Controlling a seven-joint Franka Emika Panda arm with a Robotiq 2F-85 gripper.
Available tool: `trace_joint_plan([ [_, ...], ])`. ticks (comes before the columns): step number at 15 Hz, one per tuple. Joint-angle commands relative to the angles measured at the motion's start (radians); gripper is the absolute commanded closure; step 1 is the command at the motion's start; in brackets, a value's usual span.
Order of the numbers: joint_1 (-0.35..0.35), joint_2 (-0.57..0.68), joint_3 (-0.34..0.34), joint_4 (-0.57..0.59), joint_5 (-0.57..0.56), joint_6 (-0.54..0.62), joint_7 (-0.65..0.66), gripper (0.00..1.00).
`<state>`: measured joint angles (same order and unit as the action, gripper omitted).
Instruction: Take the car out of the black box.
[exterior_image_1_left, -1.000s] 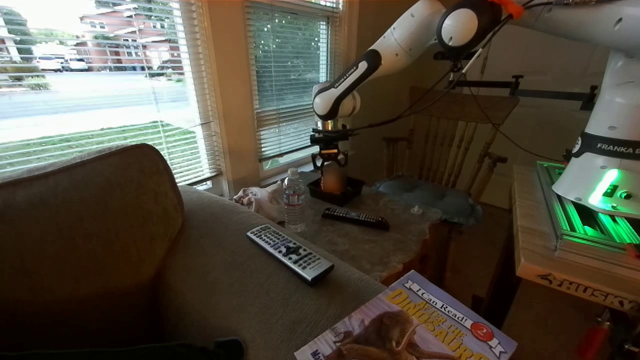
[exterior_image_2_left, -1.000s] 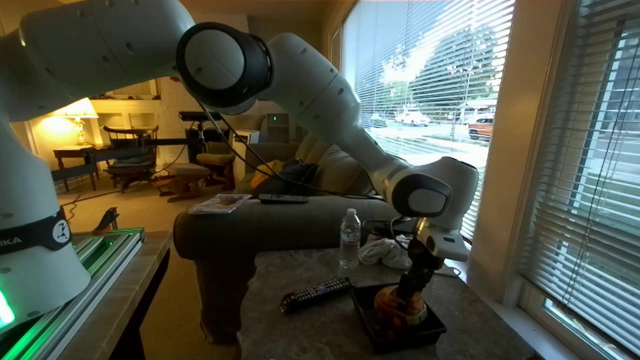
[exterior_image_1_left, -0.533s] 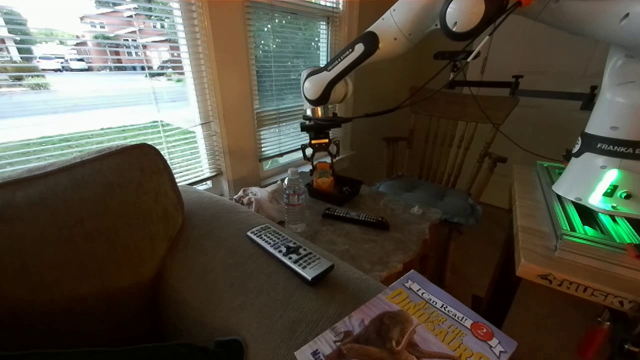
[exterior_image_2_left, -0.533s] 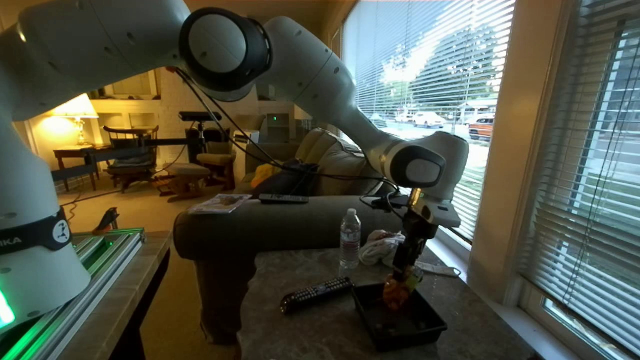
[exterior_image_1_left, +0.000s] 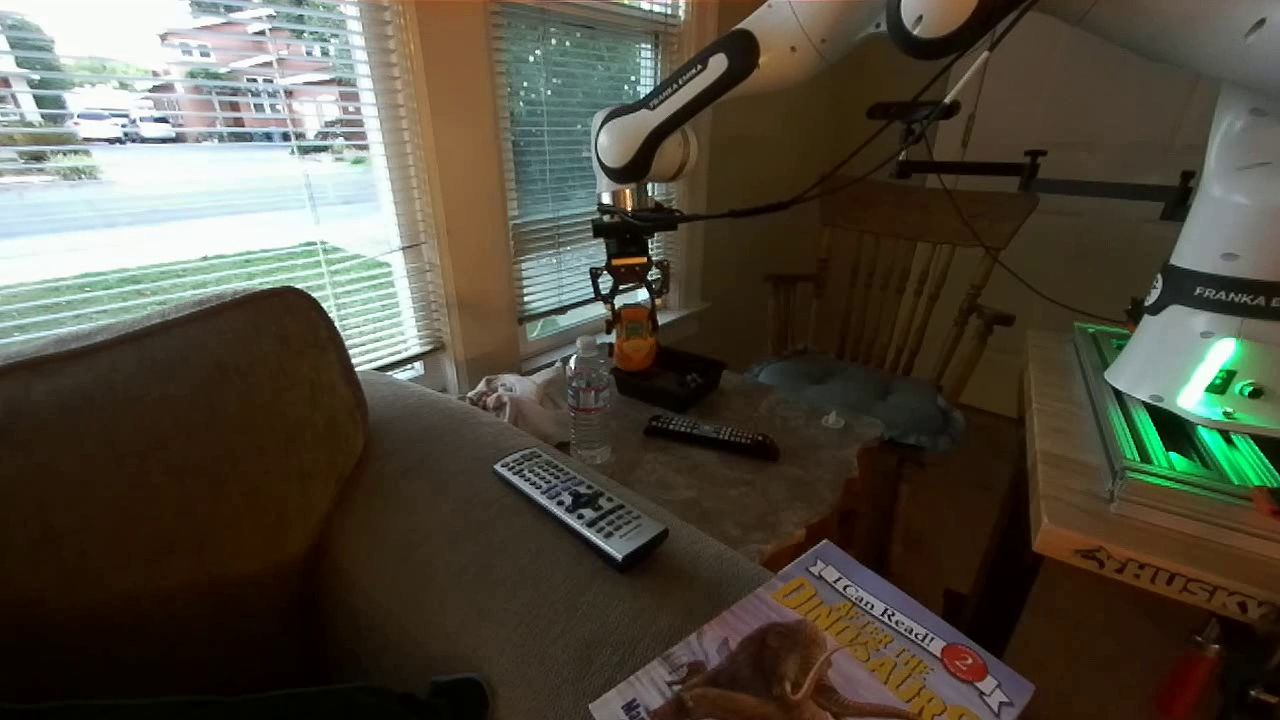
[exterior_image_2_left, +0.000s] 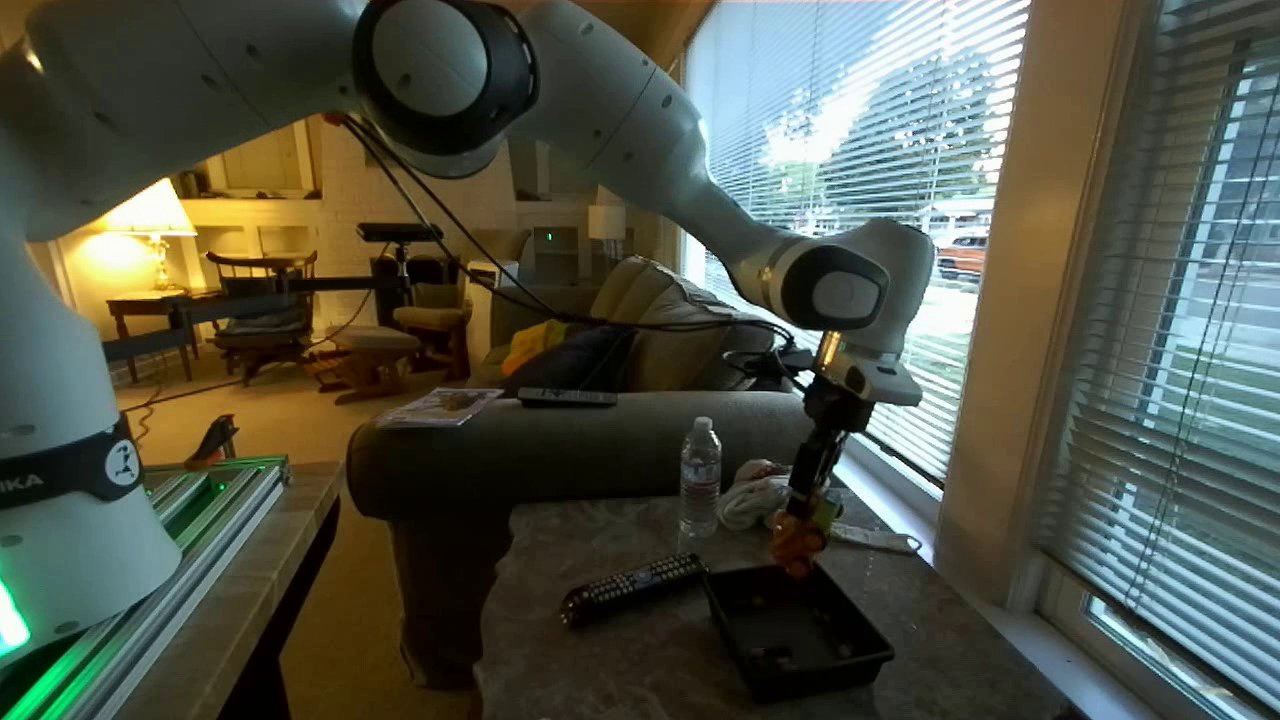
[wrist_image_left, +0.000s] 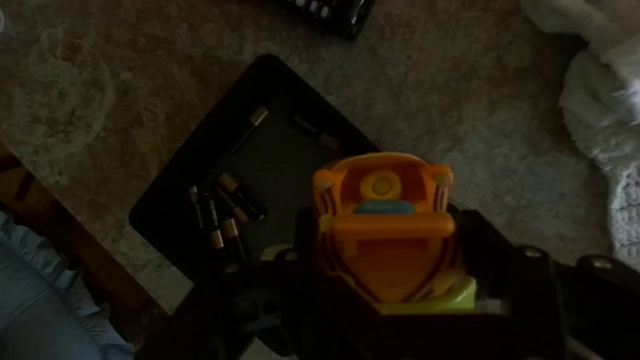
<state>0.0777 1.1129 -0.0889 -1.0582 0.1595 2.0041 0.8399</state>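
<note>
The car (exterior_image_1_left: 635, 342) is an orange toy with yellow-green and blue parts. My gripper (exterior_image_1_left: 632, 318) is shut on it, a finger on each side, in the wrist view (wrist_image_left: 385, 225). The car also shows in an exterior view (exterior_image_2_left: 797, 545) and fills the jaws in the wrist view (wrist_image_left: 392, 235). It hangs tilted, nose down or up I cannot tell, raised over the back corner of the black box. The black box (exterior_image_1_left: 672, 395) is a low open tray on the table, seen too in an exterior view (exterior_image_2_left: 830, 680) and the wrist view (wrist_image_left: 172, 182).
Several batteries (wrist_image_left: 242, 197) lie in the box. A black remote (exterior_image_2_left: 635, 588) lies beside it. A water bottle (exterior_image_1_left: 588, 400) stands close to the car's side. A white cloth (exterior_image_2_left: 755, 495) and a pale strip (exterior_image_2_left: 875, 540) lie towards the window. A sofa arm (exterior_image_2_left: 600, 445) borders the table.
My gripper has risen with the car in it and moved towards the window and bottle side. The car has gone from down inside the box to above its corner. The box has stayed put.
</note>
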Motion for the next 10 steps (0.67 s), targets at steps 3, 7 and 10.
trace_joint_plan([
  [3,-0.015,-0.035,0.023,0.021,-0.002,-0.002,-0.055,0.52],
  [7,-0.062,0.011,0.053,0.099,0.035,0.002,-0.085,0.52],
  [10,-0.094,0.048,0.073,0.15,0.049,0.023,-0.114,0.52],
])
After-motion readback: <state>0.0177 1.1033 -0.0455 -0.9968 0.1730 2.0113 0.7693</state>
